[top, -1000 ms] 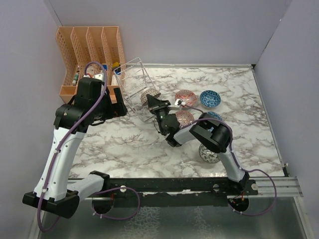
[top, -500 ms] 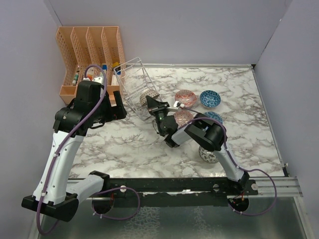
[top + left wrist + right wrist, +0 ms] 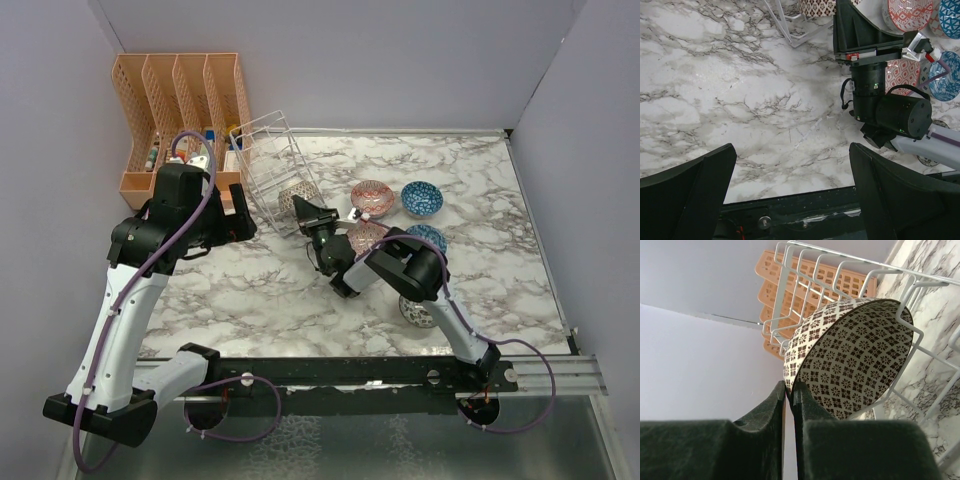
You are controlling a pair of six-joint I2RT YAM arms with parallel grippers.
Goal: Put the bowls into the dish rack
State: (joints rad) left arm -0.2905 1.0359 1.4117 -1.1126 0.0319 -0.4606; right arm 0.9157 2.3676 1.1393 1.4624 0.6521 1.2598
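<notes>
From above, the dish rack (image 3: 272, 160) stands in the upper middle of the frame, just beside the peach file organiser (image 3: 180, 100). The brown bowl (image 3: 296, 196) sits on edge at the rack's lower right end, with the right hand (image 3: 303, 209) against it. To the right, on the marble surface (image 3: 250, 290), lie two reddish-pink bowls (image 3: 372, 197), a blue bowl (image 3: 421, 197) and a second blue one partly hidden by the right arm. A dark grey-green bowl (image 3: 418, 311) lies lower right. The left hand (image 3: 243, 210) hangs left of the rack.

In the left wrist view, the left hand's fingers sit in the bottom corners, spread wide with only bare marble between them. The right arm fills the upper right.

In the right wrist view, the right hand's fingers (image 3: 771, 405) are pressed together on the brown bowl's rim at lower centre, one inside and one outside the wall. The bowl stands upright among the white wires.

The bowl is probably stiff, glazed ceramic, fairly light but slippery and liable to chip against wire. The thin rim is the sensible hold. The light rack could probably shift or tip if pushed, so the bowl should settle into a slot before the pinch is let go
</notes>
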